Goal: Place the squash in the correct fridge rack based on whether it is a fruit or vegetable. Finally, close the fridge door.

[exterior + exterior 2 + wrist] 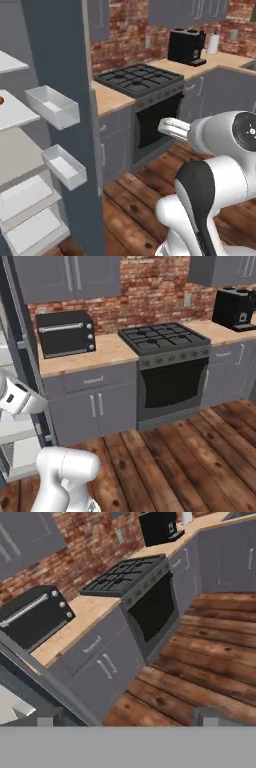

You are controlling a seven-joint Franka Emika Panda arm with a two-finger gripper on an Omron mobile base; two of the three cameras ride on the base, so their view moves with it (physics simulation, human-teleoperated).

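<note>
Fridge door (60,100) open; squash perhaps hidden.

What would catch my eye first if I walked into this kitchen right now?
Probably the open fridge door, a tall slate-grey slab at the left with white tray bins on its inner face. Next, the black stove set in the wooden counter against the red brick wall, with a black toaster oven to its left and a black coffee machine to its right.
</note>
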